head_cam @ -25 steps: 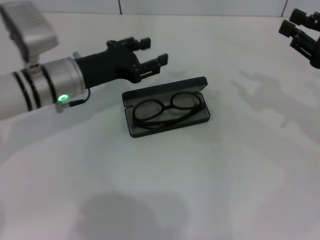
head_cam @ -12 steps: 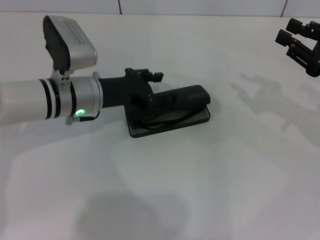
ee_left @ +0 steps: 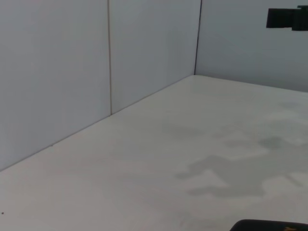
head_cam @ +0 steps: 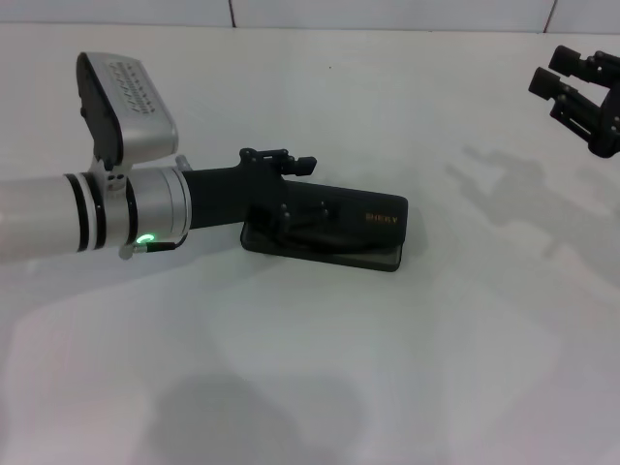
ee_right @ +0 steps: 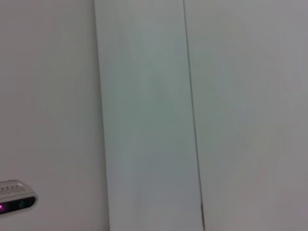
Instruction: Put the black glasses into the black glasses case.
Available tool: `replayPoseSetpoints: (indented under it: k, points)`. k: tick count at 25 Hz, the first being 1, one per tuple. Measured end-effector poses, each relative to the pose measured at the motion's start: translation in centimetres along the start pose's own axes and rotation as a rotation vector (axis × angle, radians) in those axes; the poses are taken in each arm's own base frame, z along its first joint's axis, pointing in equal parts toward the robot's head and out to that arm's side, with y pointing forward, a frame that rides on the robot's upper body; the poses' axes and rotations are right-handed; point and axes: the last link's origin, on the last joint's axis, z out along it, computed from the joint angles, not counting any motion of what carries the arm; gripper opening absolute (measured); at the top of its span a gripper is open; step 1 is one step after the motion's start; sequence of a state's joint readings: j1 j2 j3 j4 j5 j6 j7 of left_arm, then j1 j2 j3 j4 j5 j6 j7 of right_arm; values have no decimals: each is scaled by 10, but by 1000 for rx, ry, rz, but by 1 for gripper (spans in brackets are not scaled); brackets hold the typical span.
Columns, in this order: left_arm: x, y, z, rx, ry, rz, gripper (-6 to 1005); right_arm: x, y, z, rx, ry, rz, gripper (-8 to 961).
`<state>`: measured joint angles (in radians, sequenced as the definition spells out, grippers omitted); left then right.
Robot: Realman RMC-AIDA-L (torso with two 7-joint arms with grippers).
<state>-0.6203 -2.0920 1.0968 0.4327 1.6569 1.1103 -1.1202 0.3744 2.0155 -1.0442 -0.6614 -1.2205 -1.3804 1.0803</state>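
Observation:
The black glasses case point(head_cam: 373, 231) lies at the middle of the white table with its lid nearly shut and the orange "SHERY" lettering facing up. The black glasses are hidden inside it. My left gripper point(head_cam: 302, 186) reaches in from the left and lies over the lid's left half. Its fingers are apart, with one finger point(head_cam: 320, 208) resting on the lid. An edge of the case point(ee_left: 269, 225) shows in the left wrist view. My right gripper point(head_cam: 573, 85) hangs open and empty at the far right, well away from the case; it also shows in the left wrist view point(ee_left: 287, 18).
The white table point(head_cam: 320, 368) is bounded by a white panelled wall point(ee_left: 72, 72) at the back. The right wrist view shows only wall panels and a small silver device point(ee_right: 14, 201) with a pink light.
The case was open with the glasses lying in it. My left gripper swung over it and pushed the lid down, and the case shifted slightly. The right arm barely moved.

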Motion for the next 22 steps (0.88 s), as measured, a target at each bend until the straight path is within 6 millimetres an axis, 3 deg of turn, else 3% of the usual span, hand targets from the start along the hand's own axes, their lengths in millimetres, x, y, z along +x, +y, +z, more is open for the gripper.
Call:
replayPoseSetpoints:
  k: [9, 13, 18, 22]
  points:
    - [-7, 4, -2, 1, -1, 1, 660, 0, 2, 1, -11, 0, -2, 420]
    - [-1, 14, -11, -31, 112, 8, 660, -3, 8, 3, -60, -6, -11, 430]
    - [22, 36, -52, -140, 430, 50, 660, -10, 30, 11, -280, 7, -36, 443]
    - [20, 46, -85, -181, 533, 78, 664, -8, 47, 21, -418, 41, -26, 453]
